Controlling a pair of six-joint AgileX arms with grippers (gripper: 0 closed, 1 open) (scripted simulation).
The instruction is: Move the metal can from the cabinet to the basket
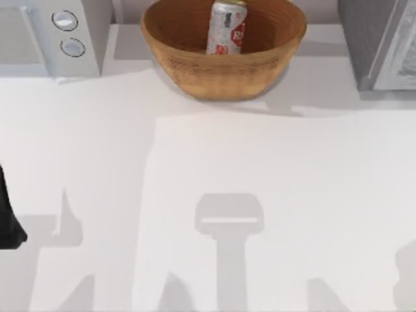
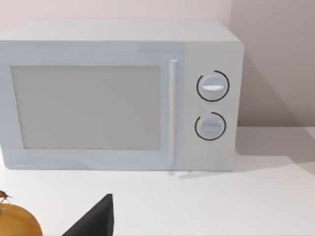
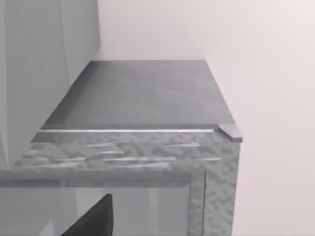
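Top view shows the metal can [image 1: 227, 27] standing upright inside the basket [image 1: 221, 68] at the far middle of the white table [image 1: 260, 195], with the white microwave [image 1: 58, 36] to its left and the cabinet [image 1: 380, 42] to its right. The left arm [image 1: 9, 218] is at the table's left edge. For both hands I cannot tell if the fingers are spread or pressed together.

You see the can [image 1: 227, 27], silver with red marks, standing upright inside the basket [image 1: 195, 65], a tan woven bowl at the tabletop's far middle. The cabinet [image 1: 364, 39], dark grey with a paler door panel, stands at far right.
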